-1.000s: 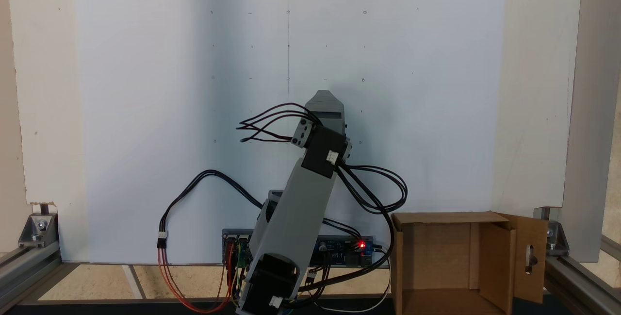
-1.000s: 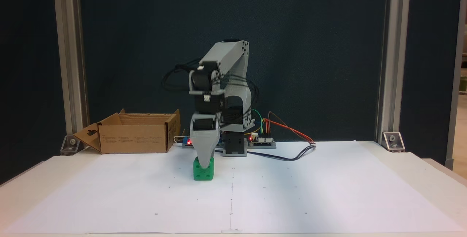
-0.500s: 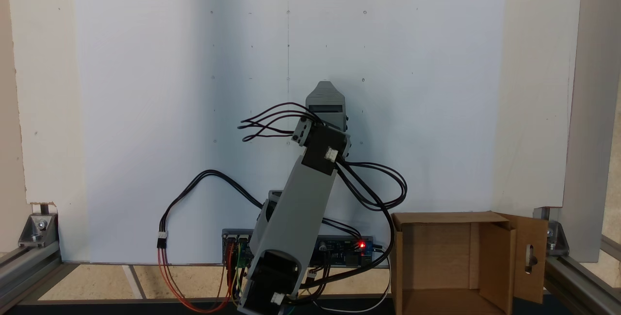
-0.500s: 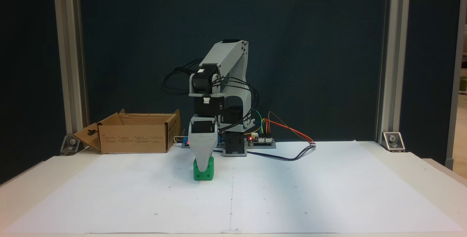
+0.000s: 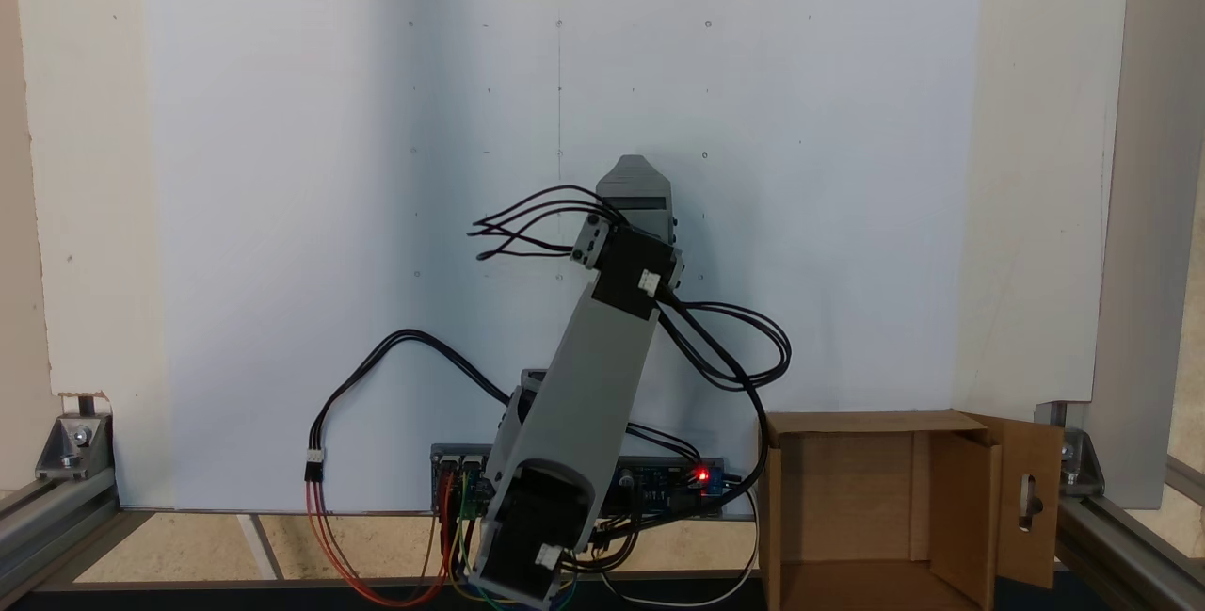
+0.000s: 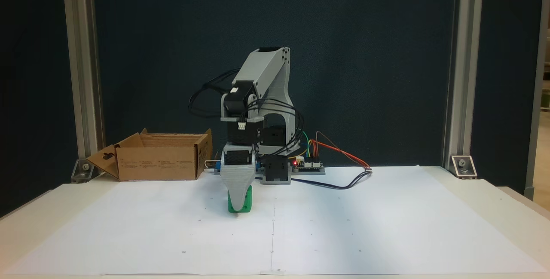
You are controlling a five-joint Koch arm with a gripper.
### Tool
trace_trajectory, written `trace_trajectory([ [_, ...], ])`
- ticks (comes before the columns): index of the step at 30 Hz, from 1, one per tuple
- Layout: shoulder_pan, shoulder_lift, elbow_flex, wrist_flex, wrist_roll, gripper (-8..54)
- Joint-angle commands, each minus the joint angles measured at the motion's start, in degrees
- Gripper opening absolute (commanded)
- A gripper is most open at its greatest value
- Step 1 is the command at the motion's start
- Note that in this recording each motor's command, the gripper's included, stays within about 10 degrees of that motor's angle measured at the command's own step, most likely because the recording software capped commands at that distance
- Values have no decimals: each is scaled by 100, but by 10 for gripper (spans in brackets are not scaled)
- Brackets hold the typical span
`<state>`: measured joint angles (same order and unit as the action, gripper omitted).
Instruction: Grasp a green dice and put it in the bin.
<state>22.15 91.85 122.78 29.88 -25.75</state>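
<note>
The gripper (image 6: 237, 199) points straight down at the white paper sheet (image 6: 343, 227), its grey jaw covering the upper front of the dice (image 6: 245, 203), which sits on the sheet. The jaws line up one behind the other toward this camera, so whether they clamp the dice cannot be told. The bin (image 6: 159, 163) stands open near the arm base, well apart from the dice. In a fixed view the bin (image 5: 847, 498) shows its slotted flap (image 5: 1031, 498).

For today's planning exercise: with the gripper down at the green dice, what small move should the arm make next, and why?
Probably close the gripper on the green dice, then lift. The jaw already covers much of the dice, which sits on the white paper, while the cardboard box stands apart. Whether it already grips cannot be told.
</note>
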Motion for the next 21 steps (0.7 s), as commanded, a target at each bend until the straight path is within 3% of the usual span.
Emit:
trace_trajectory([
  [1, 9, -26, -97, -62, -387, 420],
  [19, 97, -114, -105, -255, -422, 396],
  [21, 97, -114, -97, -255, -431, 364],
])
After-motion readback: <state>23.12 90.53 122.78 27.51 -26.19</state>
